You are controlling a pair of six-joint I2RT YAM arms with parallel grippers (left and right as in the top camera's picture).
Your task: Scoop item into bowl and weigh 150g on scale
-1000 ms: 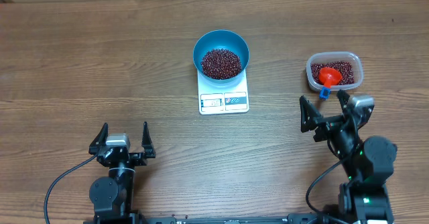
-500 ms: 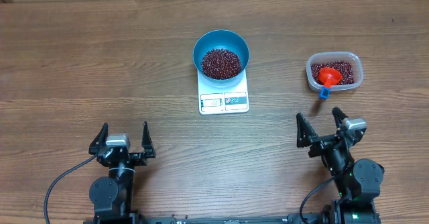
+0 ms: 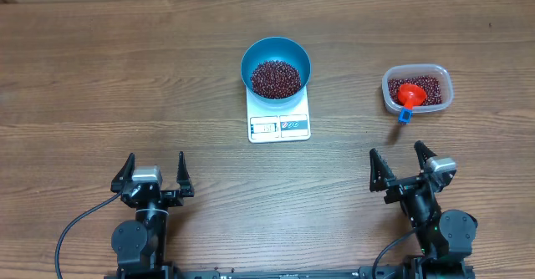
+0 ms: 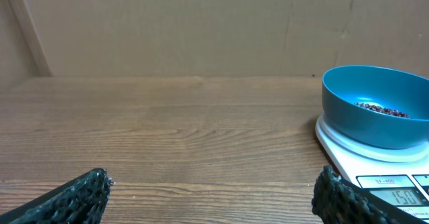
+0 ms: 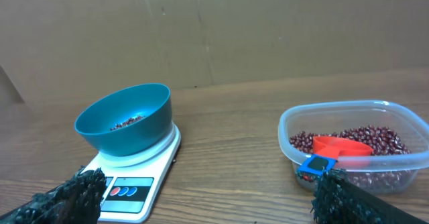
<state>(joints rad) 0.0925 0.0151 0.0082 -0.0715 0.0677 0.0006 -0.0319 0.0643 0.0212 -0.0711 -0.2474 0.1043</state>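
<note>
The beans (image 3: 276, 78) lie heaped in the blue bowl (image 3: 276, 45), which rests on the scale (image 3: 279, 126) near the middle of the tabletop (image 3: 125, 70). From the left wrist view the display seems to show the target weight, so the job looks about done. Both hands are spread wide and hold nothing. The left hand (image 3: 155, 157) is raised by the front edge, well apart from the scale, and the right hand (image 3: 395, 149) is by the front edge too, apart from the clear tub (image 3: 418, 67). In the tub the red scoop (image 3: 410, 92) lies on the spare beans with its blue handle tip over the rim. The main risk now is upsetting the reading: a reach that nudges the bowl or leans on the scale would shift the figure or spill beans. A forward swing of the right hand could catch the overhanging handle and flip the scoop, scattering beans across the tabletop. One more scoopful would likely overshoot.
</note>
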